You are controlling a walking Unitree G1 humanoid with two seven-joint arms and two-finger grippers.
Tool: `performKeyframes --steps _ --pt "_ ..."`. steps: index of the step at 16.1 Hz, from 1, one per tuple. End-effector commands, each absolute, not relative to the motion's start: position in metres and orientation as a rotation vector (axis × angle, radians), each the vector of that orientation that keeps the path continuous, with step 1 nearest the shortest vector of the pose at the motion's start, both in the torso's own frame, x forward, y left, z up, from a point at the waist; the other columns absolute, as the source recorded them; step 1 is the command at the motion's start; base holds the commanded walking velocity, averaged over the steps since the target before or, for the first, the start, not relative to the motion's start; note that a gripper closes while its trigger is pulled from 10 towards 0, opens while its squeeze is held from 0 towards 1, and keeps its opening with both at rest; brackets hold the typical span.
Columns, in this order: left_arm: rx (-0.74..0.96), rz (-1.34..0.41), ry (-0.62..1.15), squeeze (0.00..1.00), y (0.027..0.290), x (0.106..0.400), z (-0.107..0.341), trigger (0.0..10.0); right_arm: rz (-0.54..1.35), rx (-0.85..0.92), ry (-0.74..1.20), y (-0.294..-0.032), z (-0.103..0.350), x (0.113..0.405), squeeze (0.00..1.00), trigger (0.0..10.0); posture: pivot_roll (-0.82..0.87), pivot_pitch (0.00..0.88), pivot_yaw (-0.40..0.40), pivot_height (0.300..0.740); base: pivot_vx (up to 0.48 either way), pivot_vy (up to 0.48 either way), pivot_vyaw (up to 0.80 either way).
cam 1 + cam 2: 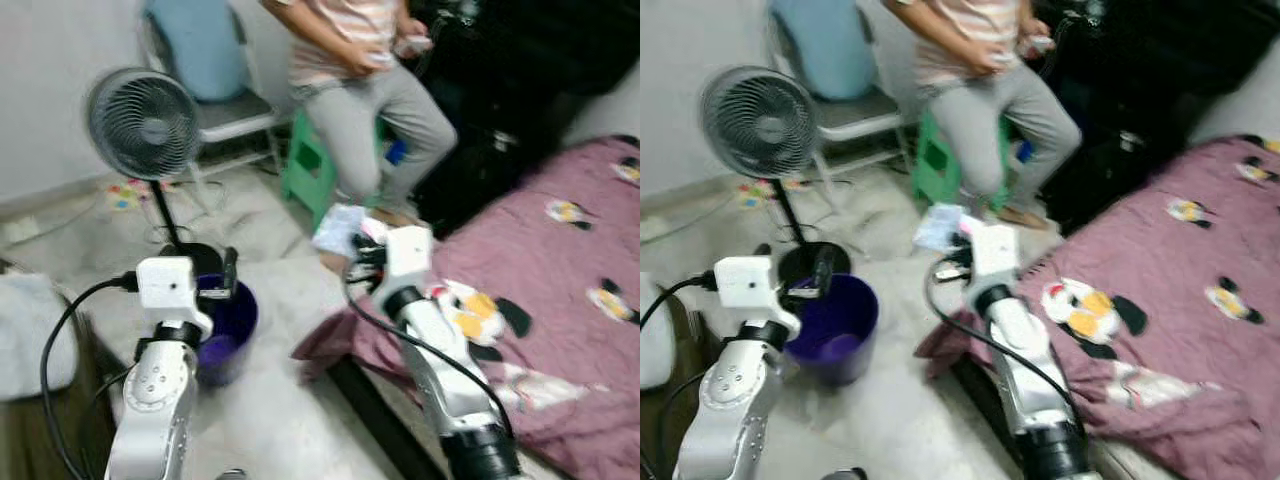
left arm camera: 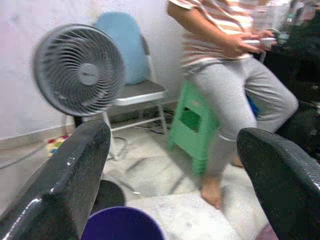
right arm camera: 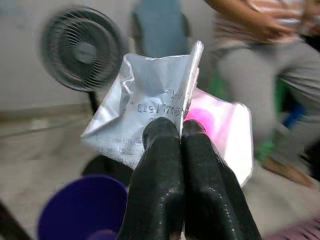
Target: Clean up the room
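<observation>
My right gripper (image 3: 172, 131) is shut on a crumpled silver and pink wrapper (image 3: 150, 100). In the eye views the wrapper (image 1: 340, 228) hangs above the floor, near the corner of the bed and to the right of a purple bin (image 1: 228, 322). The bin stands on the pale floor, and it looks empty. My left gripper (image 2: 170, 190) is open with nothing between its fingers. It is held high, well above the bin and short of it. The bin's rim (image 2: 122, 220) lies below the fingers.
A standing fan (image 1: 142, 122) has its base right behind the bin. A person (image 1: 365, 90) sits on a green stool (image 1: 305, 165), beside a chair (image 1: 215, 75). The bed with a purple penguin blanket (image 1: 560, 290) is on the right. A white bundle (image 1: 25, 330) lies at the left.
</observation>
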State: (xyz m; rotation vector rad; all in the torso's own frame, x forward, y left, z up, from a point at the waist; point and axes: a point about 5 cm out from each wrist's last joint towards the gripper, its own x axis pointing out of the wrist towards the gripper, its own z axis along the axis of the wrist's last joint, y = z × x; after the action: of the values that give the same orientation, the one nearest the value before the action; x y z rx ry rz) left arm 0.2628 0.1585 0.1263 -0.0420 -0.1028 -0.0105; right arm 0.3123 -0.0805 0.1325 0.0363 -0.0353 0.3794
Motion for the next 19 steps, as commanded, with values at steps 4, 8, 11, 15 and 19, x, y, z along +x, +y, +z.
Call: performKeyframes --steps 4,8,11,15,19 --pt "-0.059 -0.056 -0.129 0.0 0.1513 0.2634 0.1322 10.0 0.358 0.025 -0.029 -0.0855 0.1319 0.3142 0.0 10.0 -0.02 0.075 -0.082 0.74 0.307 0.0 0.0" --pt "-0.06 -0.07 -0.131 0.0 0.1488 0.264 0.1322 10.0 0.351 0.02 -0.029 -0.0876 0.1316 0.3144 0.0 10.0 -0.02 0.075 -0.078 0.74 0.327 0.0 0.0" --pt "-0.061 -0.063 -0.128 0.0 0.1491 0.2655 0.1319 10.0 0.355 0.019 -0.029 -0.0858 0.1315 0.3134 0.0 10.0 -0.02 0.076 -0.078 0.74 0.279 0.0 0.0" --pt "-0.046 -0.02 -0.116 0.0 0.1519 0.2675 0.1298 10.0 0.346 0.038 -0.026 -0.0858 0.1322 0.3158 0.0 10.0 -0.02 0.075 -0.079 0.74 0.0 0.0 0.41" --pt "-0.047 -0.012 -0.111 0.0 0.1509 0.2676 0.129 10.0 0.349 0.021 -0.03 -0.0863 0.1314 0.3153 0.0 10.0 -0.02 0.079 -0.074 0.74 0.0 0.0 0.0"
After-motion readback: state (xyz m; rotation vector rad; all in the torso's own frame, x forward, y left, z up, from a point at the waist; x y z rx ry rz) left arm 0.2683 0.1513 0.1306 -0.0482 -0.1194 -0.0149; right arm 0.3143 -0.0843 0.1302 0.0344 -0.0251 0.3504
